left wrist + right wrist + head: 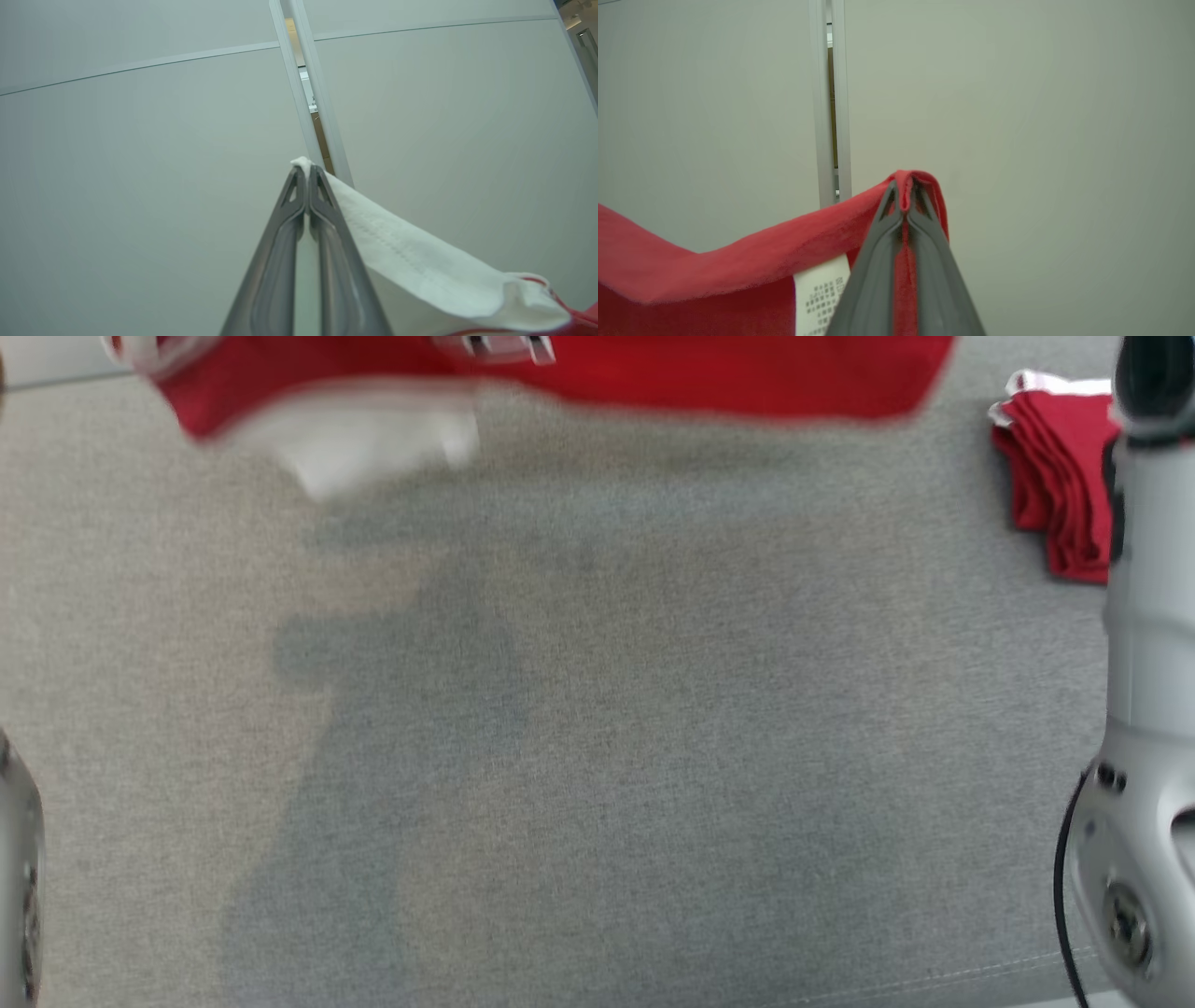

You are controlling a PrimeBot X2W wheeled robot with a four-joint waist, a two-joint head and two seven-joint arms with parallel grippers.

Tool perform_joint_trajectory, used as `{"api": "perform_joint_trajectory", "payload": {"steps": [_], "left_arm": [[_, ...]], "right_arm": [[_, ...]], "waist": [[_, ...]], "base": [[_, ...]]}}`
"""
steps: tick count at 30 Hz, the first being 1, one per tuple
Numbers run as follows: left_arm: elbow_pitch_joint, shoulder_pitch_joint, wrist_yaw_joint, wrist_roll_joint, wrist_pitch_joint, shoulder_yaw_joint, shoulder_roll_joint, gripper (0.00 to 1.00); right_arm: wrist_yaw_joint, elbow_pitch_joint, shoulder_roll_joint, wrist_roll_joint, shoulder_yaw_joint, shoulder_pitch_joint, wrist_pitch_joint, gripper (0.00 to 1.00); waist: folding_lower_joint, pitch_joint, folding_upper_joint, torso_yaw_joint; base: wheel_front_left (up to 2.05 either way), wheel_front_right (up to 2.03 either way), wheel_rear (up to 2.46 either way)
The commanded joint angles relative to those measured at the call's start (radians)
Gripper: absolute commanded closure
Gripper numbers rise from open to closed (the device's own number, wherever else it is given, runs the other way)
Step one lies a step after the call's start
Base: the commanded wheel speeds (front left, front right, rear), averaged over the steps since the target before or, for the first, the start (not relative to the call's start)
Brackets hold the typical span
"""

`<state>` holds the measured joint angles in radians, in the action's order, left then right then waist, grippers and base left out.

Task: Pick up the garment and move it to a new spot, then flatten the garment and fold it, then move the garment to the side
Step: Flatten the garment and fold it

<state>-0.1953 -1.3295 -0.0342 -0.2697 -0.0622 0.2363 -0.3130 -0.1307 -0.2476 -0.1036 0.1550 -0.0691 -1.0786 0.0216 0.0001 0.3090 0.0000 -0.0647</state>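
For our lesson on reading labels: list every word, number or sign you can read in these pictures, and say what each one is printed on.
White fabric care label on the red cloth garment: rows of small dark print, too small and blurred to read.
No other words, numbers or signs can be read.
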Motion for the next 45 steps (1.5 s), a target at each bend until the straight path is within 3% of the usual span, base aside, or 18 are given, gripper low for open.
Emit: {"api": "perform_joint_trajectory", "payload": {"steps": [1,7,12,17,28,35,45], "left_arm": [[-0.050,-0.043,0.004,0.014,0.027,0.005,0.013,1.00],[-0.233,-0.160,0.002,0.010,0.177,0.006,0.065,1.00],[-0.324,-0.077,-0.020,-0.021,0.283,0.013,0.111,1.00],[-0.319,0.054,-0.043,-0.055,0.324,0.003,0.141,1.00],[-0.032,0.456,-0.069,-0.070,0.327,-0.101,0.163,1.00],[0.116,0.748,-0.079,-0.067,0.328,-0.161,0.202,1.00],[0.296,1.106,-0.078,-0.056,0.327,-0.159,0.249,1.00]], "right_arm": [[0.000,-0.066,-0.003,-0.031,0.002,-0.052,0.021,1.00],[0.000,-0.345,0.012,-0.149,-0.029,-0.260,0.139,1.00],[0.000,-0.523,0.019,-0.203,-0.071,-0.282,0.216,1.00],[0.000,-0.612,0.024,-0.189,-0.097,-0.238,0.244,1.00],[0.000,-0.445,0.011,0.037,-0.036,0.012,0.244,1.00],[0.000,-0.301,0.020,0.156,-0.015,0.247,0.244,1.00],[0.000,-0.118,0.040,0.247,-0.010,0.618,0.244,1.00]], "waist": [[-0.0001,0.099,0.0000,0.024],[-0.0001,0.254,0.0000,0.079],[-0.0001,0.376,0.0000,0.120],[-0.0001,0.421,0.0000,0.132],[-0.0001,0.343,0.0000,0.086],[-0.0001,0.194,0.0000,0.067],[-0.0001,-0.063,0.0000,0.075]], "base": [[0.00,0.00,0.00],[0.00,0.00,0.00],[0.00,0.00,0.00],[0.00,0.00,0.00],[0.00,0.00,0.00],[0.00,0.00,0.00],[0.00,0.00,0.00]]}}
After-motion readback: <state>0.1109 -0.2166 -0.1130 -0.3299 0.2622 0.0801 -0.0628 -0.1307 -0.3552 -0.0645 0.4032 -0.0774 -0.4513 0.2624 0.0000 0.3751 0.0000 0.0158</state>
